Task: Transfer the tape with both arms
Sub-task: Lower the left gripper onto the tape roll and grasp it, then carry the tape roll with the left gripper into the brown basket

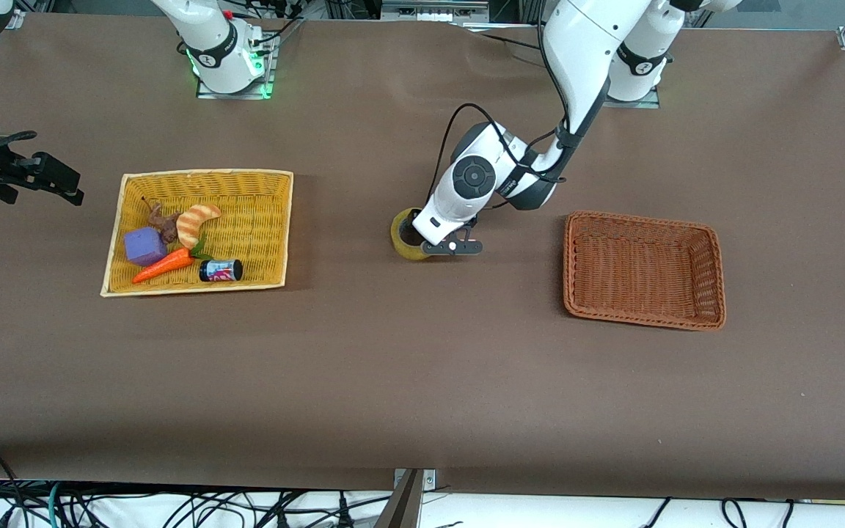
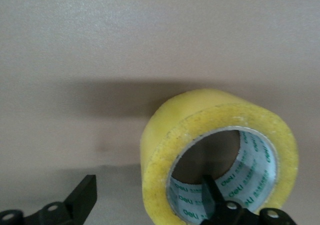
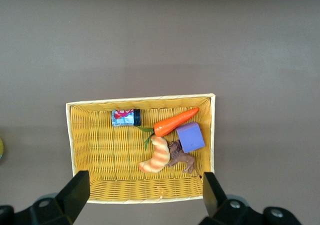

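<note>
The translucent yellowish ring-shaped roll of clear tape (image 1: 406,236) lay on the brown cloth-covered table (image 1: 422,381) at the middle of the front view, apparently flat with its grey printed core facing up. The left gripper (image 1: 433,246) was down on it with its fingers apart, not yet clamped: in the left wrist view one finger (image 2: 216,197) stood inside the core and the other (image 2: 84,194) stood outside, well clear of the roll's wall. To do this step well, you needed to centre the wall between the fingers, close until both pads bore on it, and lift straight up so the roll did not tip or roll. The right gripper (image 1: 52,178) waited at the edge of the front view, at the right arm's end of the table, its fingers apart (image 3: 145,177), looking down on the yellow woven rectangular basket (image 1: 276,220). Open cloth lay all round the tape. The orange-brown woven rectangular basket (image 1: 716,271) sat toward the left arm's end, well apart from the roll, and you had to clear its raised rim when carrying anything across.
</note>
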